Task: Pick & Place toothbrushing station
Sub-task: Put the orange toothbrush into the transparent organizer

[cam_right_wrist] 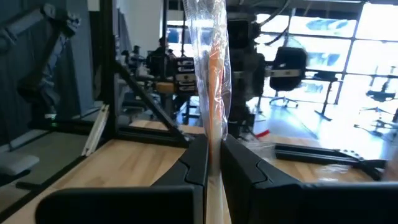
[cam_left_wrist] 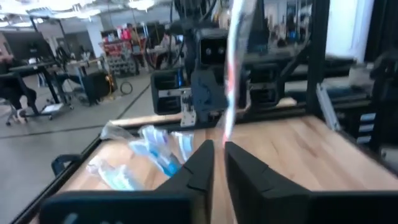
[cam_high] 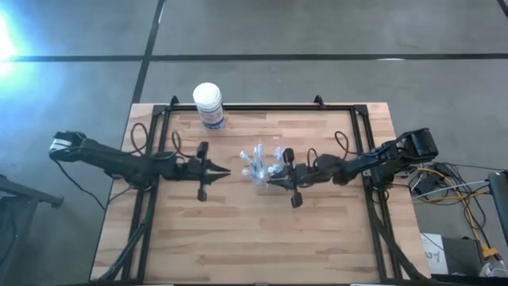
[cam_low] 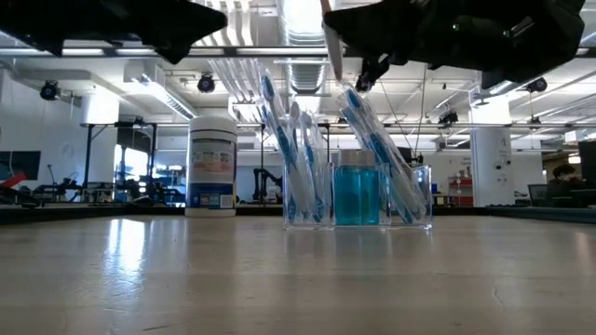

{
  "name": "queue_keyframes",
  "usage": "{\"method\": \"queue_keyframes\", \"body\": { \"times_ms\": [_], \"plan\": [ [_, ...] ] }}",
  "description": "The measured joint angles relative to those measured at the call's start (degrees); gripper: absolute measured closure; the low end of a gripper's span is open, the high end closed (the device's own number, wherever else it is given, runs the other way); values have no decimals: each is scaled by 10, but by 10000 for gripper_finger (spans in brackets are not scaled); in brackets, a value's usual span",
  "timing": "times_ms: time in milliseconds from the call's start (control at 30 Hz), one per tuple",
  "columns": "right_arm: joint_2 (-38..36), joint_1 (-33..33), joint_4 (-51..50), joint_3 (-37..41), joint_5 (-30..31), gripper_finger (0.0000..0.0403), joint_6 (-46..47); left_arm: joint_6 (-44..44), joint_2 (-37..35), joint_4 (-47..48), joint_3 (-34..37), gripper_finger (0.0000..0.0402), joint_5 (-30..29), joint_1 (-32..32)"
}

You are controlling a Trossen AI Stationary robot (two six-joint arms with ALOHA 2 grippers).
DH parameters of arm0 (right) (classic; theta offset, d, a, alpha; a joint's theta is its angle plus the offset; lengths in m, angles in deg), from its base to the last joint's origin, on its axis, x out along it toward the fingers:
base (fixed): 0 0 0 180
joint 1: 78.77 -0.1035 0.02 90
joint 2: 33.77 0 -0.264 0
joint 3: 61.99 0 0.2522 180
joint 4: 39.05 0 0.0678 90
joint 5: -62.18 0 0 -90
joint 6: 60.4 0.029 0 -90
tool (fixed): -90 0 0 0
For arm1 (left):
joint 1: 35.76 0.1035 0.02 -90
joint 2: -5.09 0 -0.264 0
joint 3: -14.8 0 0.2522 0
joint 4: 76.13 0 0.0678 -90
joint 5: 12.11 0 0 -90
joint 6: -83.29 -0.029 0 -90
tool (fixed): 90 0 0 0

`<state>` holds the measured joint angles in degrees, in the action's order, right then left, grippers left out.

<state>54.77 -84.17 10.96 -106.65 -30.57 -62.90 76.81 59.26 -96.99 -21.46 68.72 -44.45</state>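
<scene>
Toothbrushing station (cam_high: pixel 262 165) betw both claws, white tub (cam_high: pixel 209 104) well apart.

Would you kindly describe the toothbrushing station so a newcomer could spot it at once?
Start at the wooden table and look near its centre, just off the right gripper. There stands the toothbrushing station, a clear plastic holder with blue toothbrushes and a blue cup. Unlike the white tub at the far edge, it is see-through.

- The table (cam_high: pixel 238 238) is pale plank wood, smooth, with a soft sheen.
- The holder (cam_low: pixel 358 200) near the table's middle is clear glossy plastic.
- The toothbrushes (cam_low: pixel 298 149) in the holder are blue and white plastic.
- The tub (cam_low: pixel 211 166) at the table's far edge is white matt plastic with a paper-like label.
- The frame (cam_high: pixel 262 106) around the table is black metal.
- The right gripper (cam_right_wrist: pixel 213 163) is matt black, pinching a crinkly clear wrapper (cam_right_wrist: pixel 210 56).
</scene>
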Motion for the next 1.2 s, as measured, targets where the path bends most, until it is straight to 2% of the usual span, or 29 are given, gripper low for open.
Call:
{"method": "queue_keyframes", "body": {
  "times_ms": [333,533,667,800,1200],
  "plan": [
    [26,4,-3,-23,-1,383,-2,-35,120,13,-117,225,0,8],
    [26,5,-1,-21,-1,383,-1,-61,181,-10,-165,172,1,11],
    [26,4,-1,-21,0,383,-1,-66,217,-16,-189,157,15,11],
    [26,4,0,-19,28,383,-9,-59,241,-16,-203,150,38,11],
    [26,4,2,-19,29,383,-21,-54,258,-18,-226,160,66,11]
  ]
}}
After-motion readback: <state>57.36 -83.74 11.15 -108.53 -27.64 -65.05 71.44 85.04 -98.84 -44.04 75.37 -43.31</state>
